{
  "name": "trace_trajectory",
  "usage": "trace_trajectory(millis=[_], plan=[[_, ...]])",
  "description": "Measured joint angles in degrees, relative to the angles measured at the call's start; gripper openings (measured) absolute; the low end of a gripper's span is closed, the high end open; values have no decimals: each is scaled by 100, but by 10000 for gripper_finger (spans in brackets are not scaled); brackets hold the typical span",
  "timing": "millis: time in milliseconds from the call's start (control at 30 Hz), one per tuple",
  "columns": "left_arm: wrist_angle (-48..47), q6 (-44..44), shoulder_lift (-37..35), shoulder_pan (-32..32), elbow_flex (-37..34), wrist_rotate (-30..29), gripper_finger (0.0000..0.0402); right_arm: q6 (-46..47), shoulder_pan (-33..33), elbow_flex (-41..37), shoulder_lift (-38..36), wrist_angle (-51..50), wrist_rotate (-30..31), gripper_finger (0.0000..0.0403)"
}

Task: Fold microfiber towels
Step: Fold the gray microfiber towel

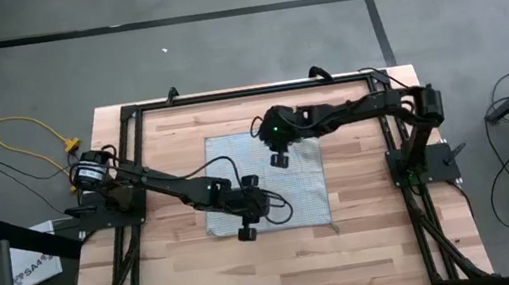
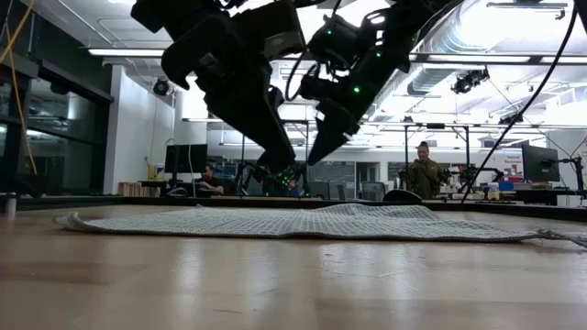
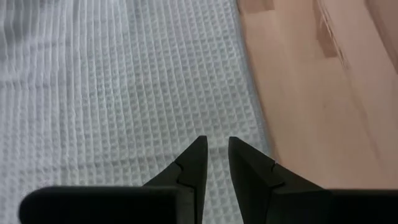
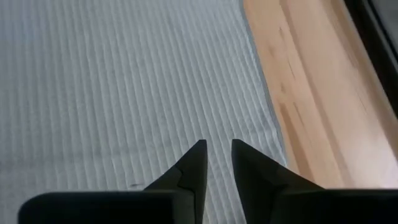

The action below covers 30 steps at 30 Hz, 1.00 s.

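The microfiber towel [image 1: 265, 181], a light grey-blue ribbed cloth, lies spread flat on the wooden table [image 1: 381, 245]; the low view shows the towel [image 2: 303, 222] resting on its underside. My left gripper [image 1: 247, 233] hangs over the towel's near edge [image 3: 249, 93], open by a narrow gap [image 3: 216, 144], with nothing between its fingers. My right gripper [image 1: 280, 159] hangs over the towel's far part, near its far edge [image 4: 261, 81], and is likewise narrowly open [image 4: 219, 146] and empty. In the low view both the left gripper [image 2: 275, 170] and the right gripper [image 2: 316, 156] stand above the cloth.
A black metal frame [image 1: 247, 91] runs around the tabletop, and each arm's base stands on a side rail. Bare wood [image 1: 284, 270] lies between the towel and the table's near edge. A yellow cable [image 1: 30, 130] lies off the table's left. People [image 2: 424, 170] show in the room behind.
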Motion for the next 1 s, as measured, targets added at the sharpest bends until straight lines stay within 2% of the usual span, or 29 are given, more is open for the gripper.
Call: trace_trajectory(millis=[200,433,633,833,1000], plan=[[61,-894,0,0,0,-6,65,703,-155,-5,0,-121,-35,98],[192,-1708,0,0,-31,-214,65,913,-168,-8,37,-82,-20,124],[354,-2028,8,-92,-110,-241,65,1012,-196,-8,37,-49,-17,129],[775,-2172,433,-127,-84,-222,65,1068,-208,-8,37,3,-143,129],[756,-2326,686,-124,-3,-188,65,1068,-208,-8,37,11,-157,129]])
